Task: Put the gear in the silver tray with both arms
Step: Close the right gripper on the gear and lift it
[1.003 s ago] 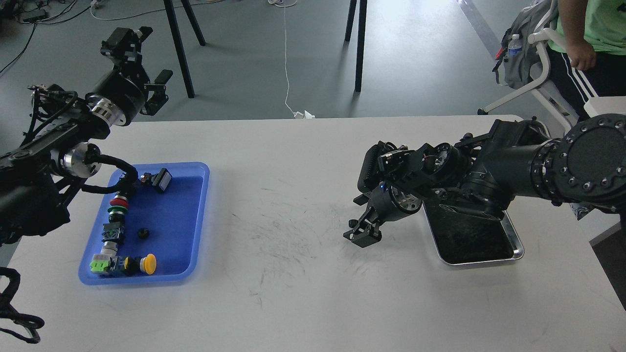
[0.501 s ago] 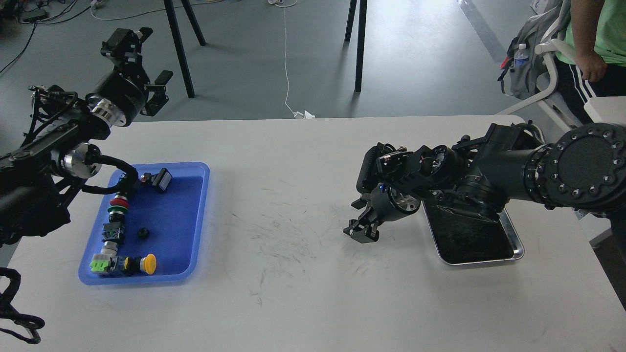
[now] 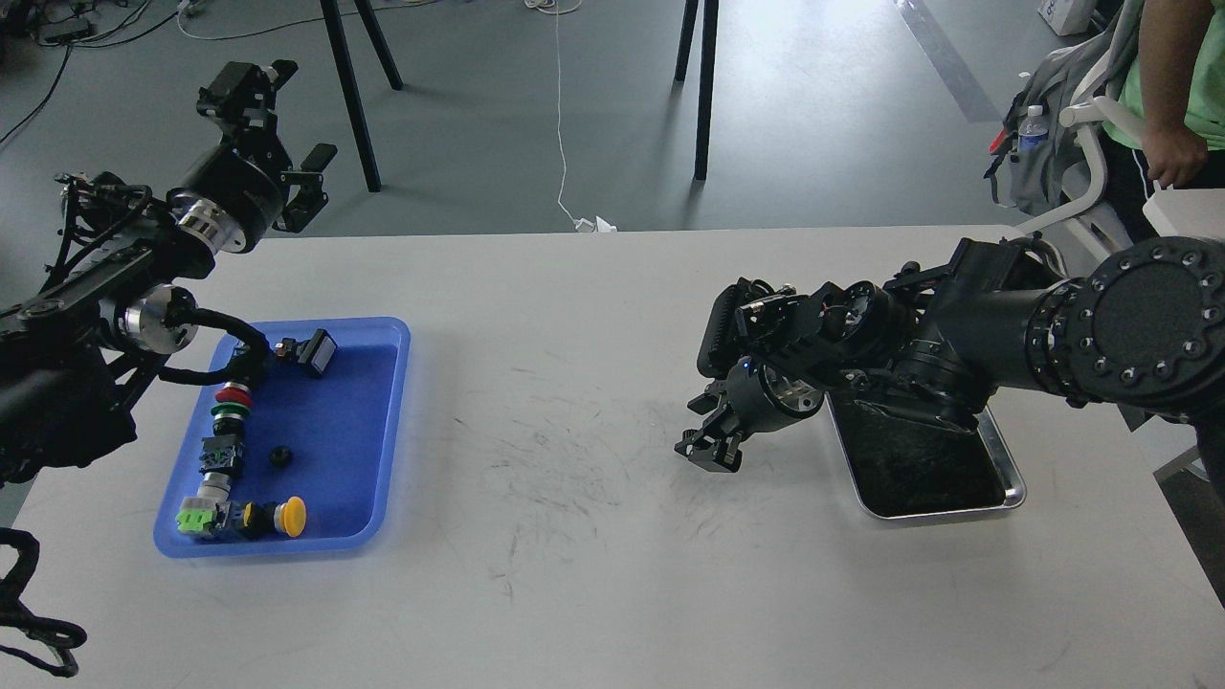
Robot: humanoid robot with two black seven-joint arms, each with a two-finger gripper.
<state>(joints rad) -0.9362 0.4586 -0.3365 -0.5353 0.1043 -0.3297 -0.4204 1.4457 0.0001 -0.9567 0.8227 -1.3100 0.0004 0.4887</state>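
A small black round part, probably the gear (image 3: 279,456), lies in the blue tray (image 3: 383,421) on the left of the white table. The silver tray (image 3: 943,511) sits on the right, its far half hidden under my right arm. My left gripper (image 3: 280,124) is open and empty, held high beyond the table's far left edge, well away from the blue tray. My right gripper (image 3: 706,452) points down at the tabletop just left of the silver tray; its fingers are partly open.
The blue tray also holds several push-button switches: red and green (image 3: 230,402), yellow (image 3: 290,515), and a black one (image 3: 311,352). A person (image 3: 1172,115) and a chair with a backpack are at the far right. Tripod legs (image 3: 703,86) stand behind the table.
My right gripper has barely moved above the table. My left gripper has sunk a little. The person at the right has moved further right.
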